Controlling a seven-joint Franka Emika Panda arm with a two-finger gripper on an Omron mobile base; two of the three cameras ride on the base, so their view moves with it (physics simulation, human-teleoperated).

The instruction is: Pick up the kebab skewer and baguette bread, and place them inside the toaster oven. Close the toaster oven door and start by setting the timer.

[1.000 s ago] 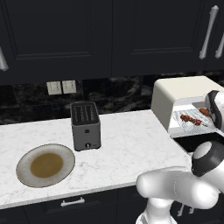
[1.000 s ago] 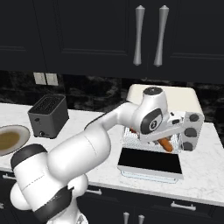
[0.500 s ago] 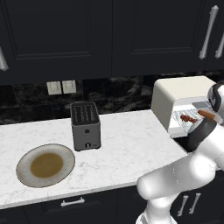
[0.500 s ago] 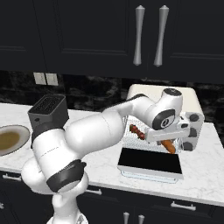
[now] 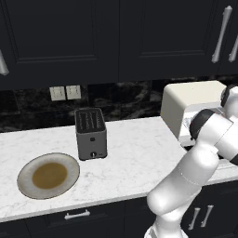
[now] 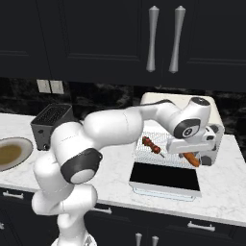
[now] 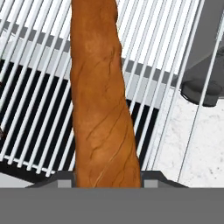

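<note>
One long orange-brown baguette bread (image 7: 103,109) runs up the middle of the hand view from bottom to top edge, its long axis almost vertical there with a slight lean to the left at the top. It is clamped at its lower end in the gripper (image 6: 196,153), whose jaws are closed on the loaf. Behind it lie the white bars of the wire rack (image 7: 170,65). In the right base view the baguette's free end pokes out low and to the right beneath the hand, sloping downward, at the mouth of the toaster oven (image 6: 217,115) right of centre. The kebab skewer (image 6: 152,145) lies on the rack to the left of the loaf, angled from upper left to lower right. The toaster oven door (image 6: 164,178) is folded down flat in front, dark glass upward. No writing or brand can be read anywhere. Farther left on the marble counter (image 5: 135,158) stand a dark slot toaster (image 5: 90,133) and a plate (image 5: 48,175).
</note>
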